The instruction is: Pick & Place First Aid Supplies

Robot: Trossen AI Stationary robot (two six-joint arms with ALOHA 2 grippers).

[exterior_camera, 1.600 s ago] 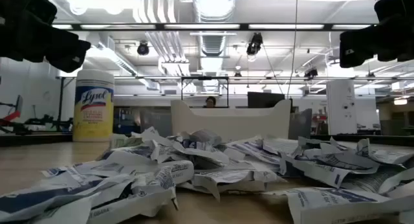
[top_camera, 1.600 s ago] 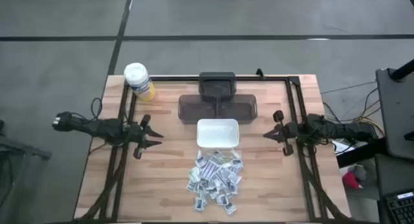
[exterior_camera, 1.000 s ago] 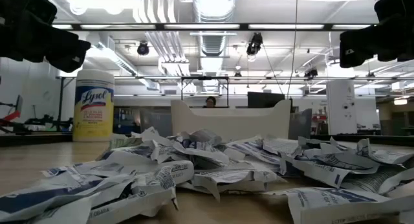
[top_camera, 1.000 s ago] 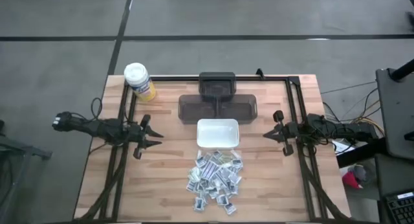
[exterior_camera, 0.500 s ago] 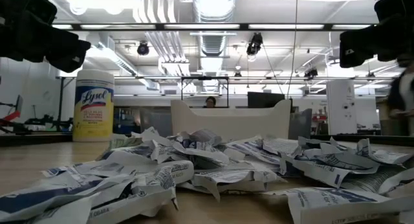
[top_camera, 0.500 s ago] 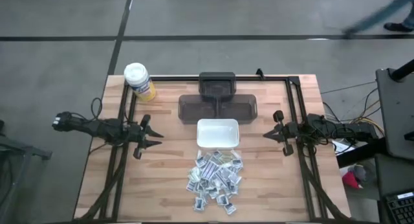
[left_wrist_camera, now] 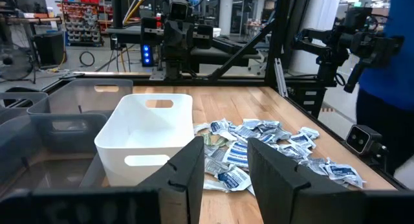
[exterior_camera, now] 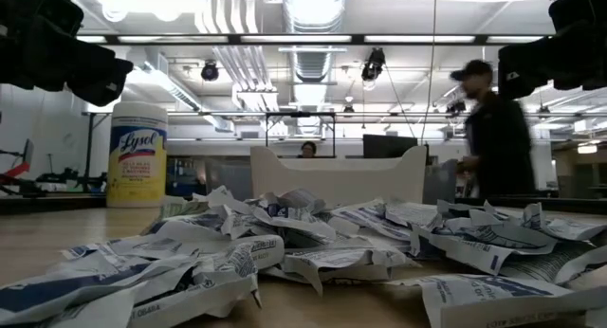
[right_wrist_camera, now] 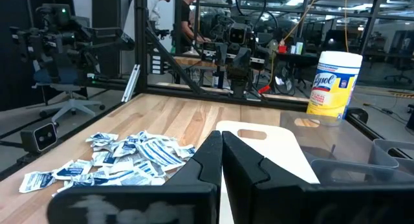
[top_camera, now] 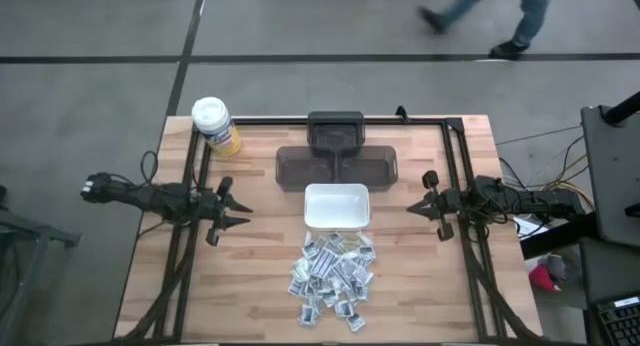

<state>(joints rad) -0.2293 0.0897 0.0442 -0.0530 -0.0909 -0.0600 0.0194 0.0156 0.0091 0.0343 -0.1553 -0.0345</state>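
Note:
The first aid supplies (top_camera: 333, 276) lie in a loose heap of small white-and-blue packets on the wooden table, near its front edge; they also fill the foreground of the low view (exterior_camera: 285, 247). A white rectangular dish (top_camera: 337, 206) stands just behind the heap. My left gripper (top_camera: 246, 215) hovers open at the table's left side, level and pointing toward the dish, with nothing between its fingers (left_wrist_camera: 225, 146). My right gripper (top_camera: 410, 210) hovers shut at the right side, pointing toward the dish (right_wrist_camera: 221, 137).
A dark grey tray (top_camera: 337, 168) sits behind the dish. A yellow canister with a white lid (top_camera: 214, 124) stands at the far left corner. Black frame rails (top_camera: 458, 166) run along both sides and the far edge. A person (exterior_camera: 493, 138) passes beyond the far edge.
Both arms and everything on the table have kept still. A person has walked into view beyond the table's far edge, moving from right to left in the high view.

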